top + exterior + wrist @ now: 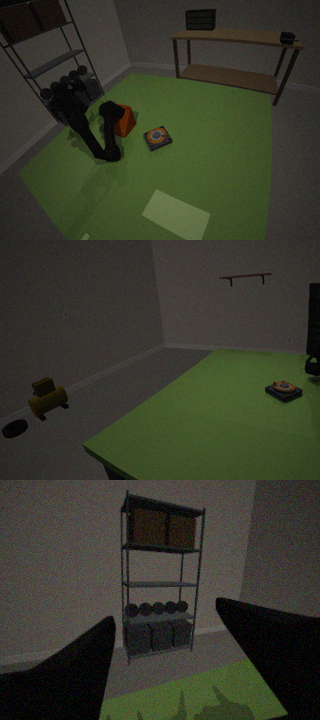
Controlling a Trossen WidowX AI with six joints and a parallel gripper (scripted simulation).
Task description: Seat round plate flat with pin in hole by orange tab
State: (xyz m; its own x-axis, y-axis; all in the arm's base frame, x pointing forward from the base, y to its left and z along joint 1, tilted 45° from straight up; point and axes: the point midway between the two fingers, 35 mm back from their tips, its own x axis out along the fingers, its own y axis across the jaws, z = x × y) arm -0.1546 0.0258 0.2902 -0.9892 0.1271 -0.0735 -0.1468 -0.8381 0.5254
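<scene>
Near mid-frame of the top view, just right of centre: round plate [157,134] with its orange ring, seated on the dark square base [158,138] atop the green table [206,155]. At lower right of the exterior view: same plate [284,386], orange tab [274,383] pointing to the frame's left, base [283,392] beneath; pin and hole too small to make out. Left of the plate in the top view, well apart from it: dark arm [90,129], folded, beside an orange block [125,120]. Across the lower part of the wrist view: gripper [165,660] spread wide, holding nothing, fingers framing a metal shelf rack [161,575] with boxes against the wall. Near the bottom of the top view: pale rectangle [175,214] lying on the green surface.
</scene>
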